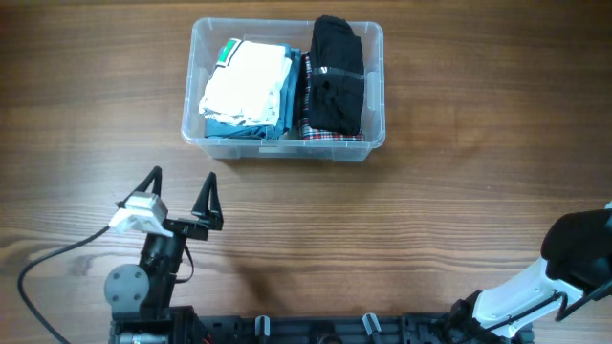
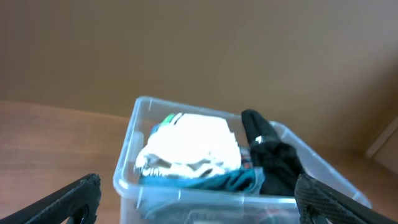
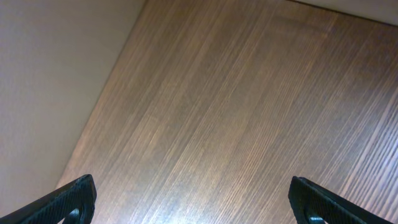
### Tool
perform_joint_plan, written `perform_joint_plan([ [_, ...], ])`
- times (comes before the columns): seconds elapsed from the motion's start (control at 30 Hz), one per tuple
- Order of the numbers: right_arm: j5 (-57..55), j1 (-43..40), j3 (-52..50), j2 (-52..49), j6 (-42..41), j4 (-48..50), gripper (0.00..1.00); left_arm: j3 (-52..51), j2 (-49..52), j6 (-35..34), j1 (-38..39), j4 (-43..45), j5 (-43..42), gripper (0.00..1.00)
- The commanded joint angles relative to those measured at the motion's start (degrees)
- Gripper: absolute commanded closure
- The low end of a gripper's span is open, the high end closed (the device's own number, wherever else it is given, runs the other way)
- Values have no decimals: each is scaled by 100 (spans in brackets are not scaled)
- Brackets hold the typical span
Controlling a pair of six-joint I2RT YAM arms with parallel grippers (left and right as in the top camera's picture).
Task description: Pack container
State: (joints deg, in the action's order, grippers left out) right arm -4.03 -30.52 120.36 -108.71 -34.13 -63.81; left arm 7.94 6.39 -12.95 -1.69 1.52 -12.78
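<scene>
Apparently done: container (image 1: 287, 149) holds folded garments (image 1: 247, 81), none visible outside it; left tool (image 1: 183, 178) and right tool (image 3: 189, 193) both spread, gripping nothing

The container (image 1: 251, 150) stands upright toward twelve o'clock on the table (image 1: 459, 191), a touch left of centre. It is a clear, colourless rectangular tub with rounded corners and a thick rim, its long sides running nine to three o'clock. Its top is open and it is filled: a folded white garment (image 1: 247, 78) over blue cloth (image 1: 229, 126) at the nine o'clock side, a black garment (image 1: 337, 76) over plaid cloth (image 1: 330, 136) at three o'clock. The two stacks press together.
</scene>
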Motion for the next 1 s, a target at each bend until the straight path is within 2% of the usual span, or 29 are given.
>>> perform_joint_plan([
  [0.0, 26, 13, -4, -59, 98, 13, 0, -354, -308, 50, -46, -31, -4, 0],
  [0.17, 26, 13, -4, -59, 98, 13, 0, -520, -549, 52, -46, -654, -2, 0],
  [0.4, 26, 13, -4, -59, 98, 13, 0, -695, -627, 103, -46, -673, 236, 0],
  [0.97, 26, 13, -4, -59, 98, 13, 0, -695, -623, 52, -46, -634, 170, 0],
])
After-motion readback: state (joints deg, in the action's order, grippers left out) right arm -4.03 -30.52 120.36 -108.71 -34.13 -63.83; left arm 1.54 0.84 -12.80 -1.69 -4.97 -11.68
